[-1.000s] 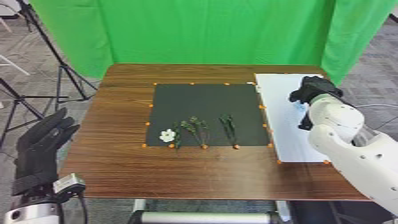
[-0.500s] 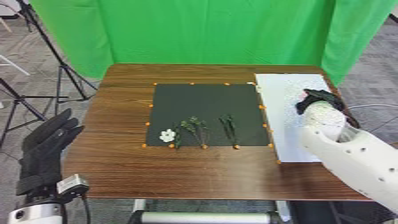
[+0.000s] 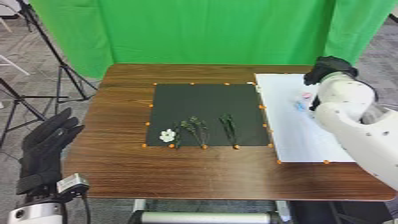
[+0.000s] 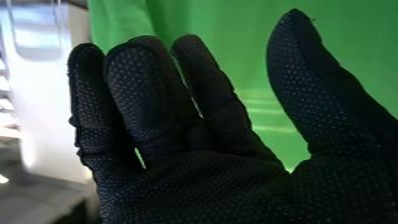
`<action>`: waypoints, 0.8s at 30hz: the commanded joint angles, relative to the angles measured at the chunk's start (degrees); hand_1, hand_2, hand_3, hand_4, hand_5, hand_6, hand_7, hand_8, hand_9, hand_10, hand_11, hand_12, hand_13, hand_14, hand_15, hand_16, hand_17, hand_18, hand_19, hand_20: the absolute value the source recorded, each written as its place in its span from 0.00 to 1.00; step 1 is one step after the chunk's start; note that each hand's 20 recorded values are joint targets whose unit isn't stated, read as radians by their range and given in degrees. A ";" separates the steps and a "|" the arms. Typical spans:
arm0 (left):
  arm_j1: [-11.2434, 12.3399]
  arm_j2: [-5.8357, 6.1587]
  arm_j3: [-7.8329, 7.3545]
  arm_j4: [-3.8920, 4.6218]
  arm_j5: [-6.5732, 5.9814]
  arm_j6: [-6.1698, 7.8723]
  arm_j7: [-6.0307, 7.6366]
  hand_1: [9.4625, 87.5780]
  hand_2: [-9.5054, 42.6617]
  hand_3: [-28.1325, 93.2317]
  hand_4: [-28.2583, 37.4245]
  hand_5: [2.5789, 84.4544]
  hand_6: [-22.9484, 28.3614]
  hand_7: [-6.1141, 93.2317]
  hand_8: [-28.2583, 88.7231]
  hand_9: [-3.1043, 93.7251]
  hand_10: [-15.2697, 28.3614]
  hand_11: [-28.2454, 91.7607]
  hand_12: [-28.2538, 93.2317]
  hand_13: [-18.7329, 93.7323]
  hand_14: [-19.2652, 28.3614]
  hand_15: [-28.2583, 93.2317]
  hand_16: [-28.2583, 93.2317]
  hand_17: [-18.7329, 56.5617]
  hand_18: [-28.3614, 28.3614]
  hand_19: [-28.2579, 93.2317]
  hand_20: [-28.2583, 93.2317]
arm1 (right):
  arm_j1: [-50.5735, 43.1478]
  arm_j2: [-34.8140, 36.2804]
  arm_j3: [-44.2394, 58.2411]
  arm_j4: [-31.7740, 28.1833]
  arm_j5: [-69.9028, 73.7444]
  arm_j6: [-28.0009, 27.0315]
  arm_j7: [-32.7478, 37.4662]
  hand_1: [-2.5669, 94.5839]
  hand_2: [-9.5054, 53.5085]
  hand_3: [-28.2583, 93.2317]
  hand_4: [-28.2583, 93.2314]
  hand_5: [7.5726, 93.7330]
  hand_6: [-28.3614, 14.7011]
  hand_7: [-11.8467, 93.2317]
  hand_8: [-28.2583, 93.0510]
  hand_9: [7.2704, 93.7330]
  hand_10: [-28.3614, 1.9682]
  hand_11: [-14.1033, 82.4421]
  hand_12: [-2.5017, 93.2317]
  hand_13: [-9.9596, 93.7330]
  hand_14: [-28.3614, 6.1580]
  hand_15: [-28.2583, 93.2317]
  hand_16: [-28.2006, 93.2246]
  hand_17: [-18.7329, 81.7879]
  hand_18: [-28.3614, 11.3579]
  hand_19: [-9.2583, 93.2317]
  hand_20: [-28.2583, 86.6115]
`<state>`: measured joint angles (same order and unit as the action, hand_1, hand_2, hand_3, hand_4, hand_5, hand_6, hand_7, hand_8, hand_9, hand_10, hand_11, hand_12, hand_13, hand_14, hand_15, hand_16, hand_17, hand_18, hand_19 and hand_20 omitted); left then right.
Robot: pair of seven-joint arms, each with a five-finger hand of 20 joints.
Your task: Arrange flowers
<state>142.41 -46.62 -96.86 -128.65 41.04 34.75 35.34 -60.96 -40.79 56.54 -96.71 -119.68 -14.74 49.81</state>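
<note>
— Please, how are the fingers of the right hand?
— They are open: quite straight, with the thumb standing apart, and I see nothing between them. The left hand also has its fingers extended, beside the left edge of the table.

— And where are the flowers?
— On the dark mat, well to the left of the right fingers and nearer to the robot, lie the white flower, the green sprigs and the leafy stems. From the left fingertips, the white flower is to the right, well apart.

— Is there something closer to the right fingers?
— Yes, a small pink-and-blue item on the white sheet, on the robot's side of these fingers, just beside the forearm. I cannot tell if it is a flower.

— So, how far is the work?
— I would judge it is unfinished. Three kinds lie in a row on the mat; the item on the sheet probably remains to be placed.
</note>
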 commanded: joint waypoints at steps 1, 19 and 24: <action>0.38 1.08 0.55 -0.13 -1.04 0.89 0.95 0.21 0.28 0.92 0.12 0.44 0.64 0.23 0.15 0.37 0.79 0.54 0.29 0.36 0.95 0.75 0.10 0.11 0.87 0.69 0.27 | -11.68 2.51 1.43 0.56 0.62 0.80 4.01 0.35 0.13 0.90 0.04 0.55 0.32 0.27 0.16 0.50 0.11 0.42 0.20 0.64 0.38 0.88 0.37 0.51 0.10 1.00 0.19; 0.10 1.45 0.70 0.06 -1.19 0.73 0.93 0.21 0.28 0.92 0.12 0.44 0.64 0.22 0.15 0.37 0.79 0.54 0.29 0.36 0.95 0.75 0.10 0.11 0.87 0.69 0.27 | -12.11 2.82 1.17 0.90 0.47 1.57 4.01 0.36 0.11 0.90 0.04 0.56 0.32 0.27 0.16 0.51 0.11 0.42 0.20 0.64 0.38 0.88 0.37 0.51 0.10 1.00 0.18; -0.43 0.95 0.54 0.18 -0.28 0.12 -0.18 0.21 0.28 0.92 0.13 0.44 0.64 0.22 0.15 0.37 0.79 0.54 0.29 0.36 0.95 0.75 0.10 0.11 0.87 0.69 0.26 | -12.24 2.94 0.73 0.78 0.12 2.42 4.08 0.36 0.11 0.90 0.04 0.55 0.33 0.27 0.17 0.50 0.11 0.42 0.20 0.64 0.38 0.88 0.37 0.51 0.09 1.00 0.18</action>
<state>142.13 -44.97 -96.18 -128.60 39.73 35.49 36.39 -73.40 -38.26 57.69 -95.96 -118.55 -13.63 53.60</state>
